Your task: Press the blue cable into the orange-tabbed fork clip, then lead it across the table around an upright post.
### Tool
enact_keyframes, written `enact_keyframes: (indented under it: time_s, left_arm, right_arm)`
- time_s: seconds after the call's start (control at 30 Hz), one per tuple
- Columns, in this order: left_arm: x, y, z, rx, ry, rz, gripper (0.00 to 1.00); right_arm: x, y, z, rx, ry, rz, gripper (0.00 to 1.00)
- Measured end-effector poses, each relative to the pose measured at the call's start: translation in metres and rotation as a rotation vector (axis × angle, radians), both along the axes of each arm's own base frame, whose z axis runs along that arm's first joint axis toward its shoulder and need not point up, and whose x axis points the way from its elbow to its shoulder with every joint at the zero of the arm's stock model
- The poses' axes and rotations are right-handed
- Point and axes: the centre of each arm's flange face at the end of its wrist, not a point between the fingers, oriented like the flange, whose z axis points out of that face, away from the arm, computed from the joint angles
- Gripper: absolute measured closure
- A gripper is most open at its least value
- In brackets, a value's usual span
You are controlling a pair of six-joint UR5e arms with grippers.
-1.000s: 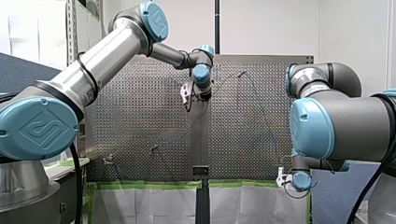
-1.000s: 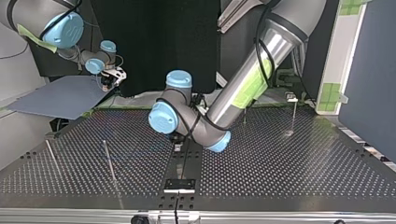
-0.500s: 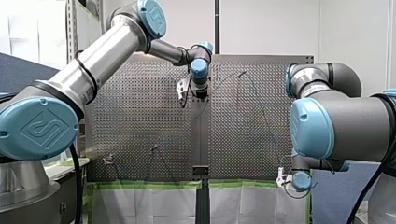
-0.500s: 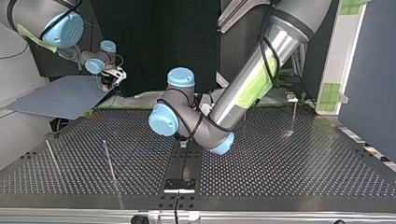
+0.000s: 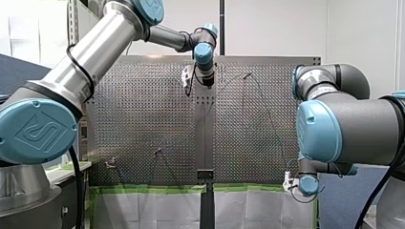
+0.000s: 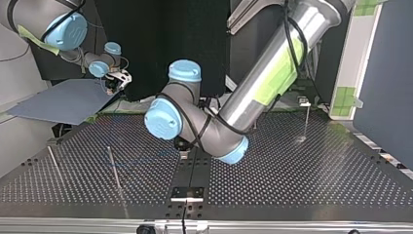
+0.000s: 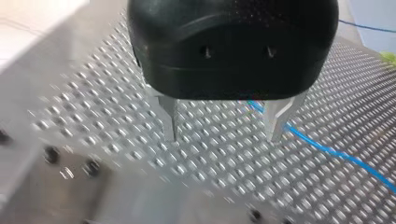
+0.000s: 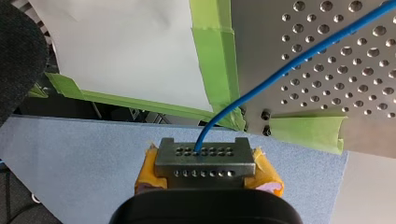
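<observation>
1. You have the right pincer together, clamped on the blue cable. Yellow-orange pads show on either side of the metal tips.
2. From that grip the cable arcs out ahead of the pincer and passes the green tape at the table edge. It then runs on over the perf. surface.
3. Under the right pincer you see a blue-grey sheet, not the table. Top view agrees: the pincer hangs above that sheet, off the table's corner at the view's upper left.
4. The left pincer has a black body w/ two metal fingers apart, gripping nothing. Tips point down at the table and sit well above it. The view is blurred.
5. In the left wrist view the cable runs just beside one finger, then away across the holes.
6. Top view: the left arm comes in at upper right, w/ its wrist over the dark centre strip mid-table.
7. An upright post stands at the top view's left and a second post at its right, well apart. The left wrist is btwn them.
</observation>
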Motion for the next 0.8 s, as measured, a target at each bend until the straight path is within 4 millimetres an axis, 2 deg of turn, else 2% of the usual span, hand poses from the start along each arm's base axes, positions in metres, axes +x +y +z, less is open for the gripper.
enact_keyframes:
  time_s: [0.23,0.8]
  left_arm:
    - [-0.015,-0.014,0.022,-0.016,-0.044,-0.094,0.1]
    - [-0.039,-0.053,0.05,0.007,-0.126,-0.323,0.1]
  right_arm:
    - [0.0,0.0,0.0,0.0,0.0,0.001,1.0]
    - [0.006,0.001,0.0,0.006,0.007,0.017,1.0]
